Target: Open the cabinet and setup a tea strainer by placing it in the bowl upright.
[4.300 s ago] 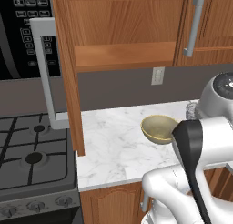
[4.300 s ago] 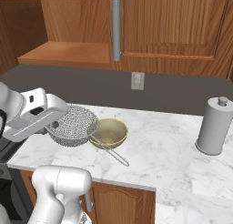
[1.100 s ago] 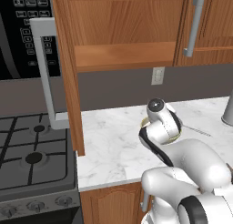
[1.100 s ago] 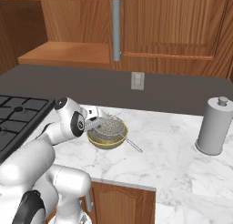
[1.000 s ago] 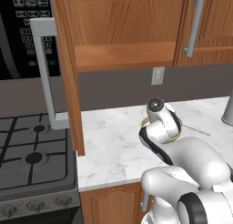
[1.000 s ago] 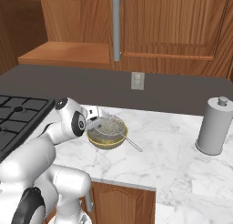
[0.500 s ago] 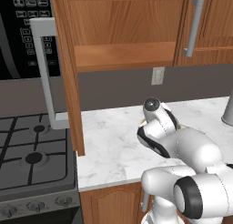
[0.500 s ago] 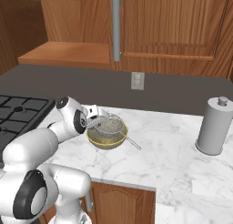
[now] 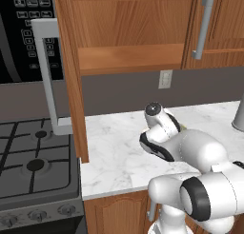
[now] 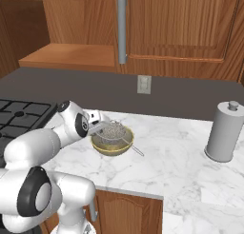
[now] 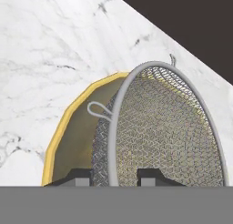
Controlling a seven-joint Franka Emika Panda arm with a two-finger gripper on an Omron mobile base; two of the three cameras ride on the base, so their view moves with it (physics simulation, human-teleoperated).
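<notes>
The cabinet (image 9: 128,28) stands open, its door (image 9: 69,81) swung out to the left with the grey bar handle (image 9: 47,81) in front of it. On the marble counter sits the olive-gold bowl (image 10: 112,147). The tea strainer (image 10: 114,131) rests inside it, mesh cup down, its wire handle reaching out over the rim to the right. My gripper (image 10: 101,127) is open around the strainer's left rim. In the hand view the strainer (image 11: 164,127) rises between my fingertips (image 11: 152,175) and the bowl (image 11: 73,132) lies behind it. In the left base view my arm hides most of the bowl.
A gas stove (image 9: 28,157) lies left of the counter, with a black microwave (image 9: 24,33) above it. A grey canister (image 10: 223,133) stands at the counter's right. A narrower wall cabinet with a bar handle (image 10: 122,31) hangs shut. A wall outlet (image 10: 144,84) is behind the bowl.
Several seconds ago the strainer hung in my gripper left of the bowl; now it sits in the bowl. Over the last second my hand has only shifted slightly, now open.
</notes>
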